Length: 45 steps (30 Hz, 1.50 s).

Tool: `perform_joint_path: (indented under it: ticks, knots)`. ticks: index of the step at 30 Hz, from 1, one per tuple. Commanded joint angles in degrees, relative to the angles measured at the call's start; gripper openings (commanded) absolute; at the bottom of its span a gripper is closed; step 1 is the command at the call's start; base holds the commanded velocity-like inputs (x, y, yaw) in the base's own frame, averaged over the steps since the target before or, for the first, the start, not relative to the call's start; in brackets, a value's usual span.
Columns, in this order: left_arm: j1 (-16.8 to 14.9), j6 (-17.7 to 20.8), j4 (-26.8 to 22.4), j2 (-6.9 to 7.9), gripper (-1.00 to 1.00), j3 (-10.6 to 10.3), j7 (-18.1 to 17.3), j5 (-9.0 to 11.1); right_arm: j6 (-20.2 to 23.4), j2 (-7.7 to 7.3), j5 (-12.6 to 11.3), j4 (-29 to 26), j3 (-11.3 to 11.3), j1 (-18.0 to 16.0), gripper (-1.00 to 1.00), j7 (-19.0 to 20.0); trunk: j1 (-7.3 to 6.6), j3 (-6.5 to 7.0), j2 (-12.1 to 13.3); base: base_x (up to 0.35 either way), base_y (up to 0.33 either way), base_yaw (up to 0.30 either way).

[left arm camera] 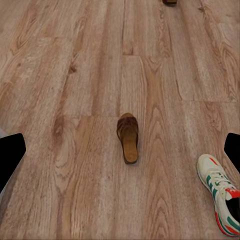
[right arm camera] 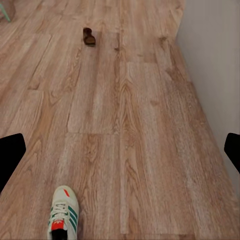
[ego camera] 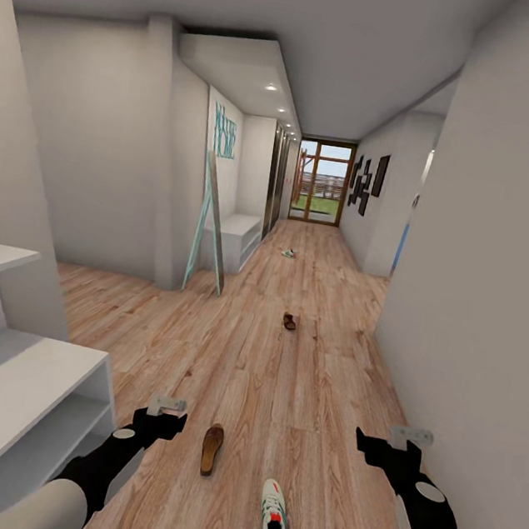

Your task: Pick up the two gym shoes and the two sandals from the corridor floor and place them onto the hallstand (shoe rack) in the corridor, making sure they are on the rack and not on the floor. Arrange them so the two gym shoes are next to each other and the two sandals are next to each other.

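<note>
nothing is picked up yet — all four shoes lie on the corridor floor (ego camera: 300, 370), so the task stands at its first step, the choosing and reaching. the left pincer (ego camera: 161, 415) and the right pincer (ego camera: 395, 445) both hover above the planks with nothing between their fingers; in the wrist views the dark fingertips sit at the far sides of the picture, so both seem spread wide.

the near sandal (ego camera: 212, 449) lies just ahead of the left pincer, flat, its toe pointing away down the corridor. the near gym shoe (ego camera: 273, 525) lies beside it, closer to the robot, between the two arms. the second sandal (ego camera: 289, 322) is well apart, further along the floor, and the second gym shoe (ego camera: 289, 254) is far down the corridor, small and hard to read.

the hallstand (ego camera: 17, 406), pale grey with open shelves, stands at the left edge of the floor, just beside the left arm.

in my judgement the next move is to lower the left pincer over the near sandal and close across its narrow width — the rack is then only a short swing away.
</note>
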Motion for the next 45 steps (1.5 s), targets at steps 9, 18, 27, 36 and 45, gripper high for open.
perform_joint_path:
  ticks: [9,18,27,36,45]
  knots:
    - [0.0,-0.3,0.0,-0.02,1.00,-0.1,-0.2,0.0,0.5,0.11,0.1,0.8,0.3,-0.1,1.00,0.2,0.00,-0.06,0.0,0.000,0.000,0.000]
    - [-0.3,-0.6,-1.0,-0.06,1.00,0.0,-0.6,0.0,0.5,0.30,0.0,4.8,0.4,-0.1,1.00,0.2,0.00,-0.06,0.0,0.000,0.000,0.000]
    - [-0.2,-0.3,-3.0,-0.07,1.00,0.1,-4.3,0.1,0.5,0.37,0.0,7.5,0.2,-0.1,1.00,0.2,1.54,-1.39,-2.8,0.000,0.000,0.000]
    - [-0.7,0.2,-3.4,-0.43,1.00,0.1,-5.2,0.1,0.5,0.42,0.0,9.9,0.1,-0.1,1.00,0.0,3.51,-3.62,-6.5,0.000,0.000,0.000]
    - [-0.8,0.3,-3.4,-0.50,1.00,0.0,-5.4,0.0,0.5,0.43,0.1,10.8,0.3,-0.2,1.00,0.0,5.49,-6.03,-10.1,0.000,0.000,0.000]
